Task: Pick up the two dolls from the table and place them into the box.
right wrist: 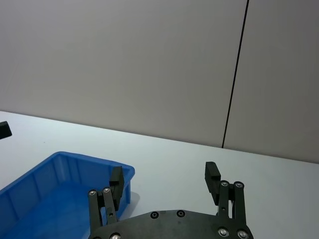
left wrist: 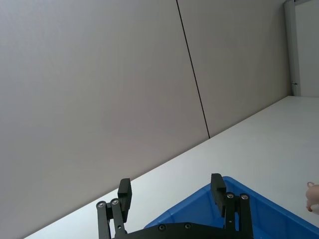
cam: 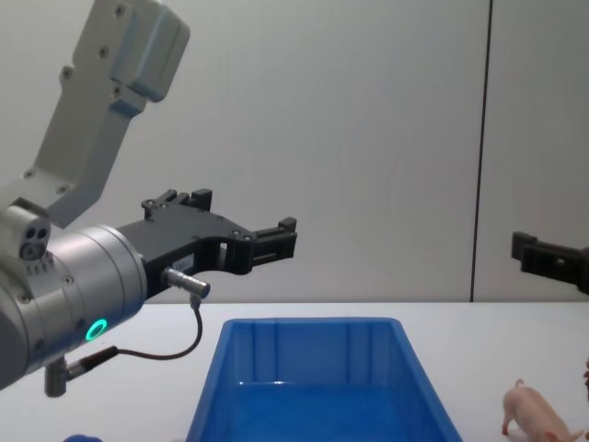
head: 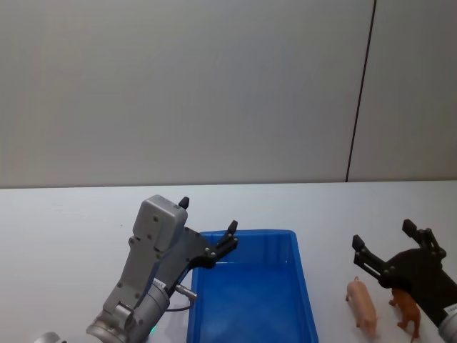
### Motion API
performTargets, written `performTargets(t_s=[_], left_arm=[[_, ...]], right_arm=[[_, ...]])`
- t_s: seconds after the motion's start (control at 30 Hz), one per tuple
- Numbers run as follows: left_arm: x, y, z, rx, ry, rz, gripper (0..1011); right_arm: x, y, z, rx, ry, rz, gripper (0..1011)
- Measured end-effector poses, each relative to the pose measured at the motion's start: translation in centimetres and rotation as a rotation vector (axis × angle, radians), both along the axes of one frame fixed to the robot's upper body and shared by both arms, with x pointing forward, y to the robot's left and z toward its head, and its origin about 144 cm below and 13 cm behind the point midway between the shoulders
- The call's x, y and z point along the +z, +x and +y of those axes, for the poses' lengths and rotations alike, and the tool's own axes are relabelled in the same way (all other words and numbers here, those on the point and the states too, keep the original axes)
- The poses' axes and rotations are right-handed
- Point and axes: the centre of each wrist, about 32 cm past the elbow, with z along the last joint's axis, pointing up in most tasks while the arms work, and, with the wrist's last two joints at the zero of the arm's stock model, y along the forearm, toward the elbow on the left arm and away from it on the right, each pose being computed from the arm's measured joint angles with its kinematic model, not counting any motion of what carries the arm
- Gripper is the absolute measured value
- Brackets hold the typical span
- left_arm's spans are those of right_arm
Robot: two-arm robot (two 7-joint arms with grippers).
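I hold my left gripper [head: 208,214] spread above the box's [head: 308,293] left rim; my right gripper [head: 383,234] hangs released over pig [head: 363,304] and lion [head: 408,309] on the desk [head: 71,229].

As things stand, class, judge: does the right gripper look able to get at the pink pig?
Probably yes. The right gripper hangs open above the pink pig, which stands on the table; nothing lies between them, though the brown lion stands close.

A plain, smooth pale grey wall [head: 178,93] stands at the back. A thin dark vertical seam [head: 360,93] runs down it on the robot's right side.
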Motion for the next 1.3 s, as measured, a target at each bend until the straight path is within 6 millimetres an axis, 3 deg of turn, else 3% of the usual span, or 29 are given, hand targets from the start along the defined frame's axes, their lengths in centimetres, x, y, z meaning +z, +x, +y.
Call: performTargets(t_s=[0.73, 1.3], left_arm=[[0.0, 0.0, 0.0, 0.0, 0.0, 0.0, 1001], [0.0, 0.0, 0.0, 0.0, 0.0, 0.0, 1001]], right_arm=[[-0.6, -1.0, -2.8, -0.116, -0.033, 0.18, 1001], [-2.9, -0.9, -3.7, -0.174, -0.054, 0.302, 1001]])
